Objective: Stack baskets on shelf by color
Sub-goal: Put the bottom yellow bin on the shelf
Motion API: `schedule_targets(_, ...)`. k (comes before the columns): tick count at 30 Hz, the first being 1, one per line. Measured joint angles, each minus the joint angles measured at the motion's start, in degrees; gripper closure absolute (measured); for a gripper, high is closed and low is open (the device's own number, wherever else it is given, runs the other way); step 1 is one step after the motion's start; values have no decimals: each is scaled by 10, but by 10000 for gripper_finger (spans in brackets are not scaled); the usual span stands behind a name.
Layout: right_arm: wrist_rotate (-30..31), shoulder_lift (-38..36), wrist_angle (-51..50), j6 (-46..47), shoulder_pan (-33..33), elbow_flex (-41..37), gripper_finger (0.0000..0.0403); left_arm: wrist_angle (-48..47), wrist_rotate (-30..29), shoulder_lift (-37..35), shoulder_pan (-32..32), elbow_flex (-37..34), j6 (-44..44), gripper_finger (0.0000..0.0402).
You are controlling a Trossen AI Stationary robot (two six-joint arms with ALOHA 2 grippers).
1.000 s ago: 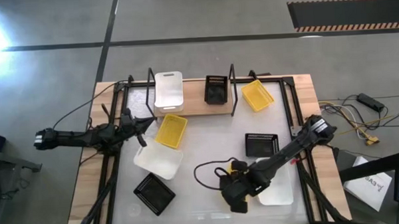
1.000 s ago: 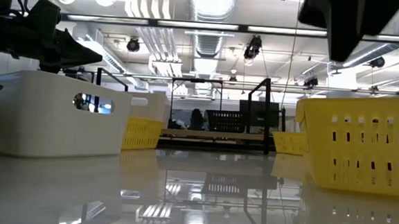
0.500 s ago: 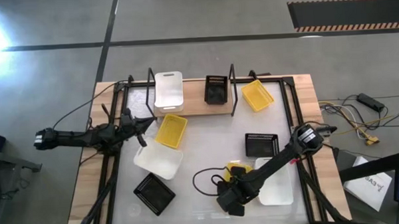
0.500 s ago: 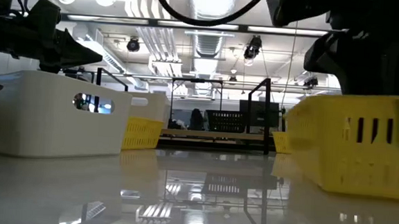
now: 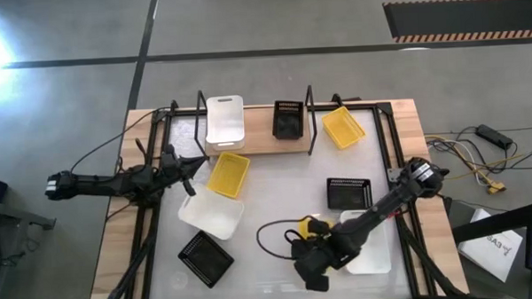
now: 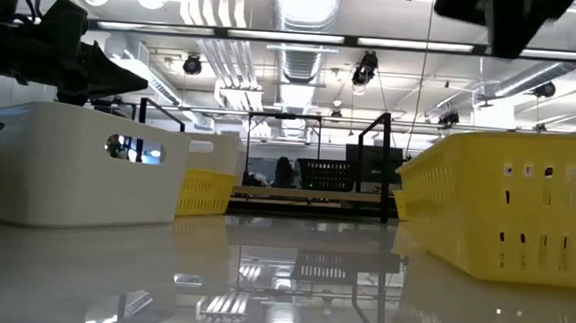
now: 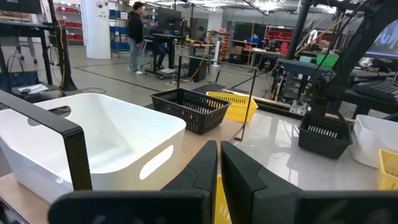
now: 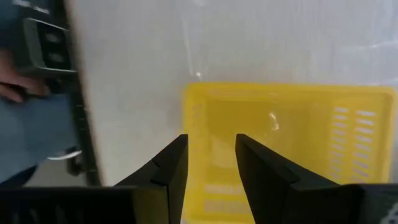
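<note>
1. The right pincer (image 8: pixel 208 163) is low at the near edge of the surface (image 5: pixel 276 180), its two fingers above a yellow basket (image 8: pixel 292 137). Both fingers are clear of its rim, and there is a gap between them.
2. That yellow basket (image 6: pixel 510 210) sits flat on the surface, just beside a white basket (image 5: pixel 371 248).
3. The left pincer (image 7: pixel 219 171) is clenched with nothing in it, hanging by the shelf's left end.
4. The shelf (image 5: pixel 258 139) carries a white basket (image 5: pixel 224 120) at its left end and a black basket (image 5: pixel 288 119) at its right end.
5. A second yellow basket (image 5: pixel 343 127) lies just off the shelf's right end, and a third (image 5: pixel 228 174) lies in front of the shelf.
6. Another white basket (image 5: pixel 211 214) and two black ones (image 5: pixel 205 257) (image 5: pixel 348 193) are spread over the surface.
</note>
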Motion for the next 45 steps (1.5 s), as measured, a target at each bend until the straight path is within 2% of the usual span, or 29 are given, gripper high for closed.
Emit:
schedule_targets(8, -4, 16, 21, 4, 38, -19, 278, 0, 0, 0, 0, 0, 0, 398)
schedule_targets(17, 2, 48, 34, 23, 38, -25, 278, 0, 0, 0, 0, 0, 0, 398)
schedule_targets(24, 6, 95, 33, -9, 37, -23, 281, 0, 0, 0, 0, 0, 0, 398)
schedule_targets(27, 8, 106, 34, -17, 37, -21, 302, 0, 0, 0, 0, 0, 0, 398)
schedule_targets(32, 20, 105, 23, -28, 37, -21, 373, 0, 0, 0, 0, 0, 0, 398)
schedule_targets(38, 62, 74, 11, -58, 36, -4, 393, 0, 0, 0, 0, 0, 0, 398)
schedule_targets(45, 174, 61, -38, -240, -3, 108, 394, 0, 0, 0, 0, 0, 0, 398)
